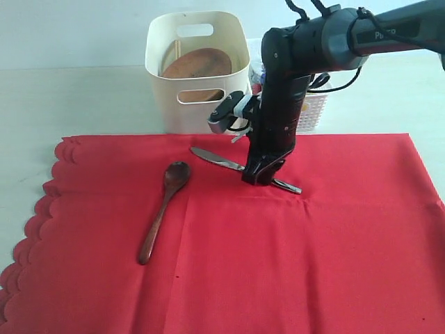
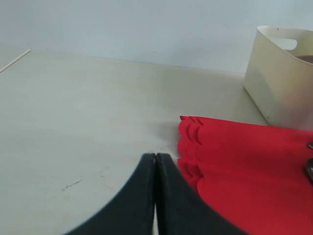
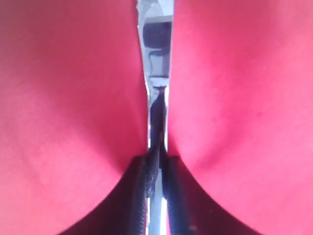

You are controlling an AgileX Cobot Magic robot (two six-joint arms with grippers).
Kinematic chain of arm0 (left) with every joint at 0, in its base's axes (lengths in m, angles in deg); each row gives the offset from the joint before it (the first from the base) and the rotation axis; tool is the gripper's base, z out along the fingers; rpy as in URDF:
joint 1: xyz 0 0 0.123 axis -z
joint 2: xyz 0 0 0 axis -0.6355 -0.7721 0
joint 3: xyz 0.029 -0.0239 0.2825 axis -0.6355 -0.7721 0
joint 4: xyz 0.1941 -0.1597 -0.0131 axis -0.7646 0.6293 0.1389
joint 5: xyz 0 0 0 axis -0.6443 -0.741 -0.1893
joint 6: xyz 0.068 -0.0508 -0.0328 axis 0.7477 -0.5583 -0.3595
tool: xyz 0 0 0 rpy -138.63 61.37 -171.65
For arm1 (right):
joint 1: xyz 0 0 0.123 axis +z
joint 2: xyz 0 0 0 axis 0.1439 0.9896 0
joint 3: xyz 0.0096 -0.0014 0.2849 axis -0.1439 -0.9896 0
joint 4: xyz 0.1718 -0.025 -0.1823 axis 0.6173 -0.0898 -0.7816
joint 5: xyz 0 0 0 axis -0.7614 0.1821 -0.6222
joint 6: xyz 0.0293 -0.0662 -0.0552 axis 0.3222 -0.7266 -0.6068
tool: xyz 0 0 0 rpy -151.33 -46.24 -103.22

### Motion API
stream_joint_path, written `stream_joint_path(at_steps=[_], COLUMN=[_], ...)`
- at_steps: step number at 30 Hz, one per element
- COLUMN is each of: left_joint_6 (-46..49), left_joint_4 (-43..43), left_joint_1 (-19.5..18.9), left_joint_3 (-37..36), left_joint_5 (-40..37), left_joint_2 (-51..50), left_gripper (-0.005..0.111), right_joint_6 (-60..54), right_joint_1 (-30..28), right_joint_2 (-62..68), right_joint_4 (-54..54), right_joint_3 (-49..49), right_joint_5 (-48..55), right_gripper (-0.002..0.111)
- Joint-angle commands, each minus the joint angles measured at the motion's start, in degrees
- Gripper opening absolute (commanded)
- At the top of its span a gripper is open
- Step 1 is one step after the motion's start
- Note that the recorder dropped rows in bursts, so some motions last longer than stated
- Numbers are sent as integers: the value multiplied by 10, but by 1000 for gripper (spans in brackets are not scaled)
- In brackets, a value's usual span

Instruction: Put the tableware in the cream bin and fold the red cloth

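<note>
Now the right gripper pinches the slim metal knife near its handle, flat on the red cloth. It looks thin, stiff, light and slippery, so squeeze tight. The left gripper is closed and empty.

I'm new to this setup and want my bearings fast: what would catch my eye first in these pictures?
The large red cloth with a scalloped edge dominates the exterior view. On its part nearest the bins, the right gripper pinches a slim metal knife lying on the cloth, with a dark wooden spoon beside it. Just beyond the cloth stands a tall cream plastic bin holding a round brown plate.
</note>
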Motion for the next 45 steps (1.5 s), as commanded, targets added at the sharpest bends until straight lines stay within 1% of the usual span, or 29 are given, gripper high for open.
stream_joint_path(at_steps=[1,11,18,23,30,36,45], left_joint_6=[-1,-1,-1,-1,-1,-1,-1], left_joint_4=[0,0,0,0,0,0,0], left_joint_1=[4,4,4,4,4,4,4], left_joint_3=[-1,-1,-1,-1,-1,-1,-1], left_joint_5=[2,2,2,2,2,2,2], left_joint_2=[4,4,4,4,4,4,4], left_gripper=[1,1,1,1,1,1,1], right_joint_6=[0,-15,-15,-12,-12,-8,12], right_joint_1=[1,1,1,1,1,1,1], right_joint_2=[-32,-126,-170,-171,-171,-143,-78], right_joint_4=[4,11,82,125,172,189,234], right_joint_3=[-12,-12,0,58,131,168,193], right_joint_5=[43,49,-5,-22,-105,-183,-259], right_gripper=[0,0,0,0,0,0,0])
